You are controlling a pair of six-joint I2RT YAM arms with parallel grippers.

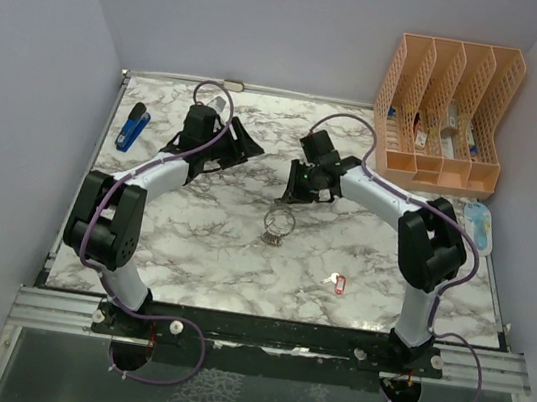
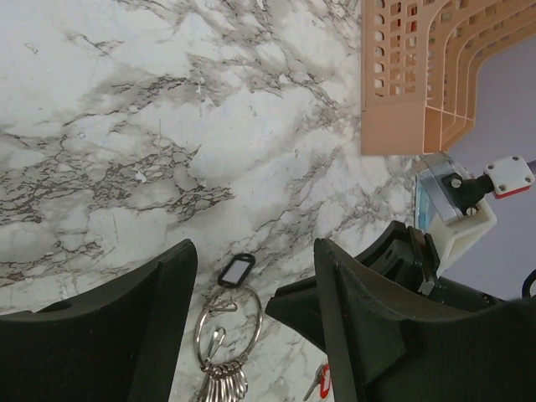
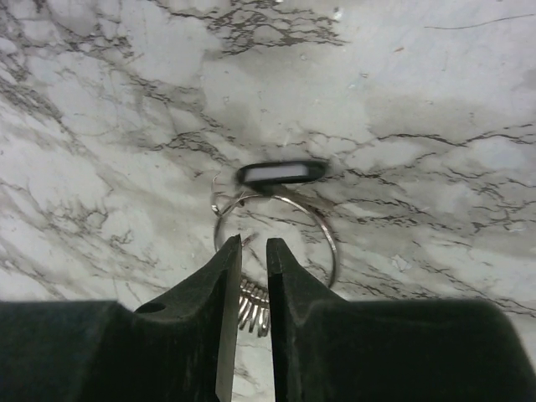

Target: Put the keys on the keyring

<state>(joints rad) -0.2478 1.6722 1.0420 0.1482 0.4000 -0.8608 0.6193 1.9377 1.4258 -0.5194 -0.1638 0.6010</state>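
Just past right hand (image 3: 254, 243), keyring (image 3: 332, 251)

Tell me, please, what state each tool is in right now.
Left tool: open wide, holding nothing.
Right tool: open only a crack, over the keyring, nothing between its fingers.

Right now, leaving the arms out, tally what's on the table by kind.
Keyring with keys: 1
Loose key with red tag: 1
Blue stapler: 1
Peach file organizer: 1
Pale blue item at the right edge, too small to identify: 1
Total: 5
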